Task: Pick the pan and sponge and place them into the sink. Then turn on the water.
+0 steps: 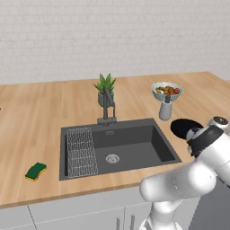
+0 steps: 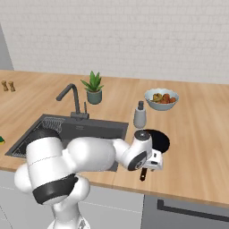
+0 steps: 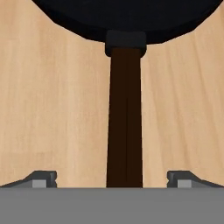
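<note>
Right, gripper [image 3: 112,179] hovers w/ jaws wide astride pan [image 2: 157,139] handle [image 3: 125,113], nothing held yet — step one's pan pickup; next, I'd say: drop, pinch, carry to sink [image 1: 134,146].

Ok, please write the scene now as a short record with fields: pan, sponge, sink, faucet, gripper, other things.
pan: black frying pan on the wooden counter, right of the sink, handle toward the counter's front edge
sponge: green and yellow sponge on the counter, left of the sink
sink: dark grey basin, wire rack at its left side, nothing else inside
faucet: dark faucet, no water running
gripper: gripper open, fingers either side of the pan handle, not closed on it
other things: potted plant, bowl of food, soap dispenser
</note>
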You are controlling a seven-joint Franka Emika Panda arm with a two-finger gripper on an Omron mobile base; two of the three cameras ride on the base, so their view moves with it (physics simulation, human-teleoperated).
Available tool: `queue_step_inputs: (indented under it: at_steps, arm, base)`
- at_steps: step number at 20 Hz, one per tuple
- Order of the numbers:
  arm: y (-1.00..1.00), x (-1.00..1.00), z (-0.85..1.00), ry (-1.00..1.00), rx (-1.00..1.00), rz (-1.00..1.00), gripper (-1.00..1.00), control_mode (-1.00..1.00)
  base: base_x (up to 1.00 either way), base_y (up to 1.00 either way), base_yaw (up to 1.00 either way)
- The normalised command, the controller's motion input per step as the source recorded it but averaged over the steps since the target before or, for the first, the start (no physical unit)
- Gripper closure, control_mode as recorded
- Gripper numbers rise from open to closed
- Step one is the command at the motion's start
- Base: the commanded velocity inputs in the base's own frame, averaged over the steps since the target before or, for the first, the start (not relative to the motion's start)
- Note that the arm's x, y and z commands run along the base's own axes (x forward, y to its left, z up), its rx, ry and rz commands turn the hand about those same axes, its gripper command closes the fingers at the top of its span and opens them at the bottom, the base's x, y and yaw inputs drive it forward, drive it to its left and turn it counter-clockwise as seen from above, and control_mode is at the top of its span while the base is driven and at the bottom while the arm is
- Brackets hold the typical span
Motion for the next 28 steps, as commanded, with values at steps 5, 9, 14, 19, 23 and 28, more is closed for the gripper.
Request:
queue_step_inputs:
  at_steps: [5, 9, 14, 19, 23, 28]
  arm:
    - [0.00, 0.01, -0.35, 0.00, 0.00, 0.00, 1.00, -1.00]
    - [0.00, 0.00, -0.39, 0.00, 0.00, 0.00, 1.00, -1.00]
    - [0.00, 0.00, -0.42, 0.02, 0.00, 0.00, 1.00, -1.00]
    - [0.02, 0.00, -0.15, 0.02, 0.00, -0.01, 1.00, -1.00]
    - [0.12, 0.00, 0.10, 0.00, 0.00, -0.02, 1.00, -1.00]
    - [0.04, -0.04, 0.83, -0.03, 0.00, 0.00, 1.00, -1.00]
  base:
    - [0.00, 0.00, 0.00]
    - [0.00, 0.00, 0.00]
    - [0.00, 0.00, 0.00]
    - [0.00, 0.00, 0.00]
    - [0.00, 0.00, 0.00]
    - [0.00, 0.00, 0.00]
